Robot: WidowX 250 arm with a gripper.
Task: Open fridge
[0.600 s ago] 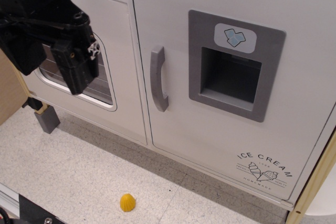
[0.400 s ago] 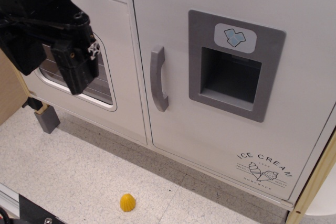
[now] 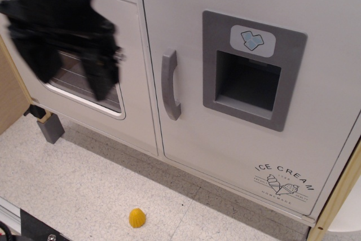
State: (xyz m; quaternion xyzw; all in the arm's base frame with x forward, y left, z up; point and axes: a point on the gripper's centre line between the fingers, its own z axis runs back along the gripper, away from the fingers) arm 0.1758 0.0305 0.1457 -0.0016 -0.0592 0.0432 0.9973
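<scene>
Fridge (image 3: pixel 248 55): large white toy door, shut, flush with the frame. Vertical grey handle (image 3: pixel 170 84) along its left edge, just right of the blurred black gripper (image 3: pixel 101 80), not touching it. Grey ice-dispenser recess (image 3: pixel 248 74), blue cube icon above, farther right. "ICE CREAM" logo (image 3: pixel 284 183) at lower right, well apart from the gripper.

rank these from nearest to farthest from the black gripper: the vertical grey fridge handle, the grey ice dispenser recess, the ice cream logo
From the blurred black gripper:
1. Vertical grey fridge handle, just to its right.
2. Grey ice dispenser recess, further right, mid-door.
3. Ice cream logo, door's lower right corner.
</scene>
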